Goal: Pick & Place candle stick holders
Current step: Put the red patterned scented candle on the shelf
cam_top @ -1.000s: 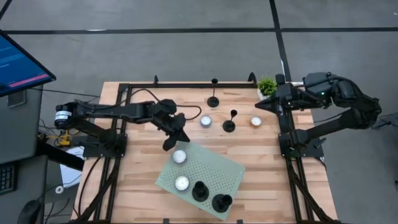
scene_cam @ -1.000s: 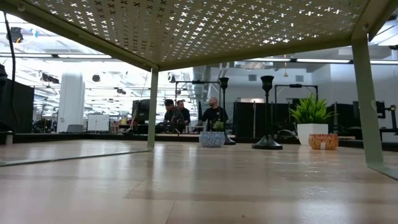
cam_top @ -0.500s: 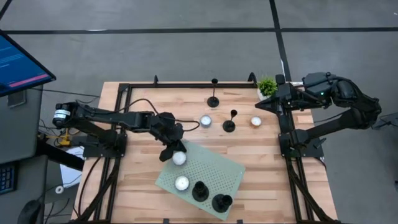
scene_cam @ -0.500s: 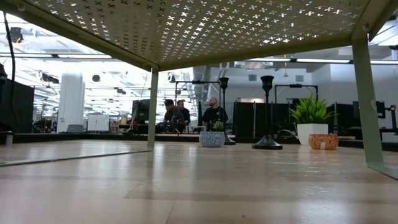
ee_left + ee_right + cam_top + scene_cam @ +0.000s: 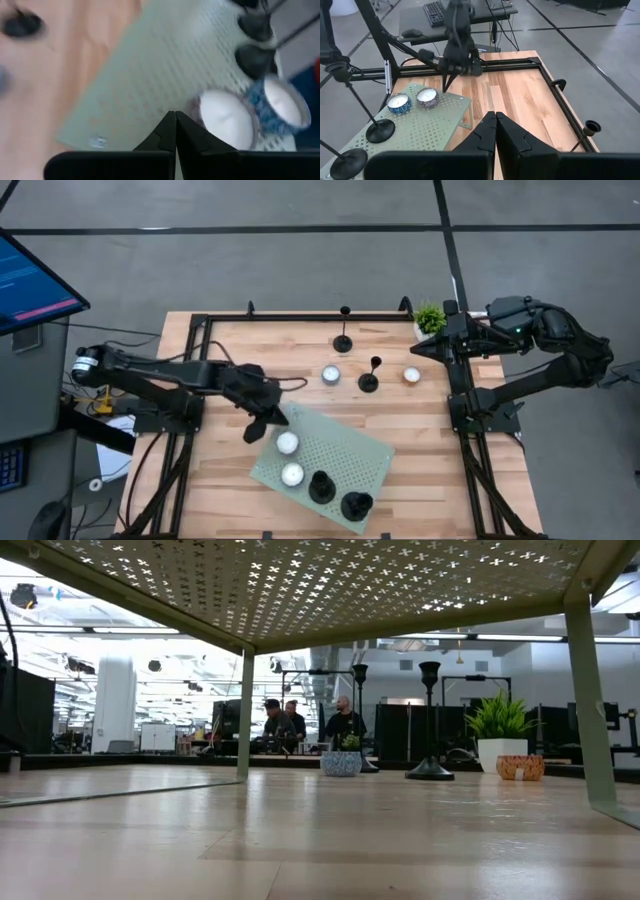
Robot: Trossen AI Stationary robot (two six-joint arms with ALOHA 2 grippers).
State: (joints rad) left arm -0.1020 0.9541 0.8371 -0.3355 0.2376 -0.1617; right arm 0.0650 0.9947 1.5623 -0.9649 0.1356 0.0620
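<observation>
Two candle stick holders (image 5: 335, 497) stand on the green tray (image 5: 365, 455); two (image 5: 368, 378) wait on the counter (image 5: 420, 430).
Your left pincer (image 5: 255, 430), fingers together, hovers empty beside the tray: spread it, then grip a stem low.

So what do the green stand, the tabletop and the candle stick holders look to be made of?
The green stand: probably painted sheet metal, matte pale green, punched with small cross-shaped holes and set on thin legs. The tabletop: wood, light planks with visible grain and joints. The candle stick holders: likely metal, matte black, with thin rigid stems on flat round bases.
</observation>
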